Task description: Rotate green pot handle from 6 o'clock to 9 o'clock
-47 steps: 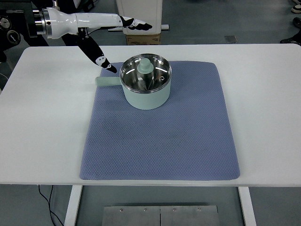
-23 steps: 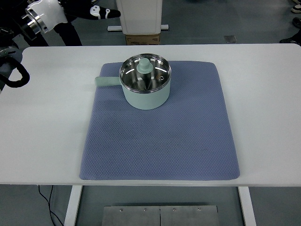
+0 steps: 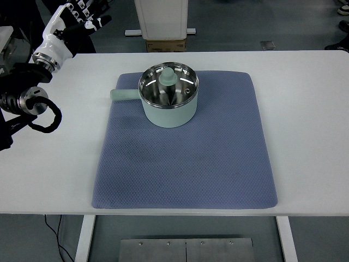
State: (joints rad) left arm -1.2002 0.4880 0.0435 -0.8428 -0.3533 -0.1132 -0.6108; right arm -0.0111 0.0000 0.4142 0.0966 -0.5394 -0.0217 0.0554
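White worktop (image 3: 305, 136), blue mat (image 3: 185, 164) centred. Green pot (image 3: 168, 95) on mat's far part, handle (image 3: 124, 94) pointing left. Left hand (image 3: 73, 16) top-left, fingers spread, empty.

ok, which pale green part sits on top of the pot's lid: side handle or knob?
The round green knob, on top of the green pot's glass lid; the stubby handle projects outside.

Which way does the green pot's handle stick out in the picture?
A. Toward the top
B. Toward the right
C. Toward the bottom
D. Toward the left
D. The handle pokes out from the left side of the green pot, pointing at the left edge of the blue mat, like 9 on a clock.
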